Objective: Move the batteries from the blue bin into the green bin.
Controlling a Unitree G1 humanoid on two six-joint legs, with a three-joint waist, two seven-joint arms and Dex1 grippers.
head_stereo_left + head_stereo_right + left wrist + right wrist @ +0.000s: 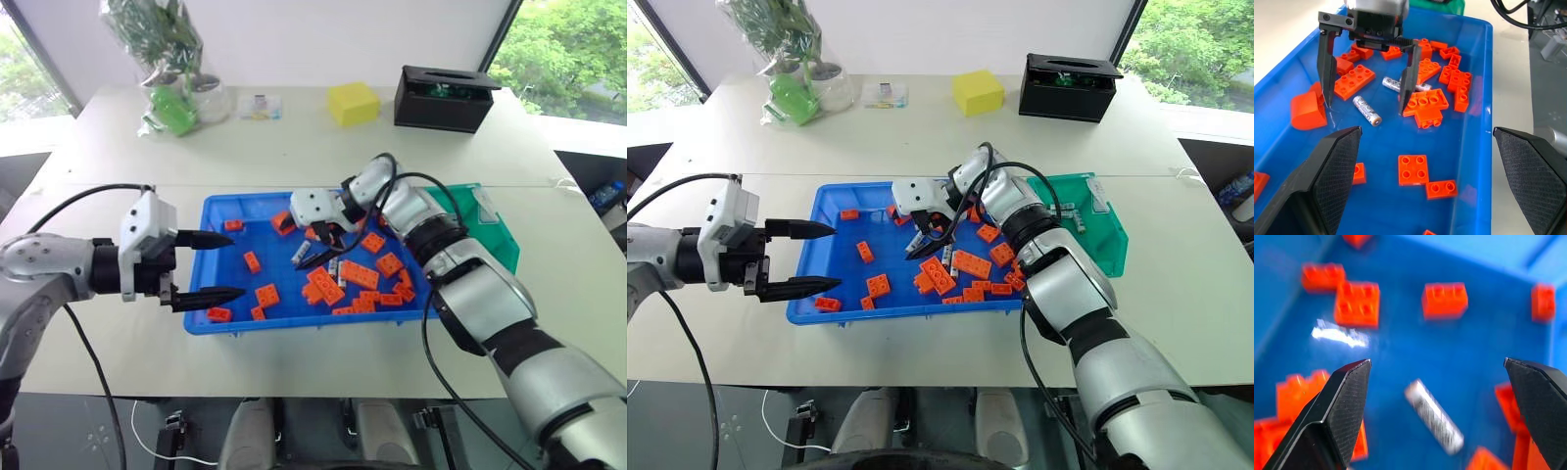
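Setting: a pale table (294, 157) by windows, with a plant, a yellow block and a black box at its far edge.
Blue bin: the blue bin (220, 211) lies in front of the robot, strewn with orange bricks (266, 294) and a few batteries.
Green bin: the green bin (1112, 240) sits touching the blue bin's right end, beyond the right arm's elbow; some batteries already lie in it.
Right gripper: the right gripper (323, 247) hangs low inside the blue bin, pointing down and leftward, jaws spread wide and empty.
Target battery: one battery (1367, 109) lies flat on the bin floor directly below this gripper, between its two fingertips.
Long axis: in the right wrist view the battery (1434, 416) runs slantwise, neither along nor squarely across the line joining the fingers, so a small wrist roll seems needed before closing.
Left gripper: the left gripper (211, 266) hovers at the bin's left wall, jaws apart, holding nothing.
Nearer arm: the right, by a clear margin.
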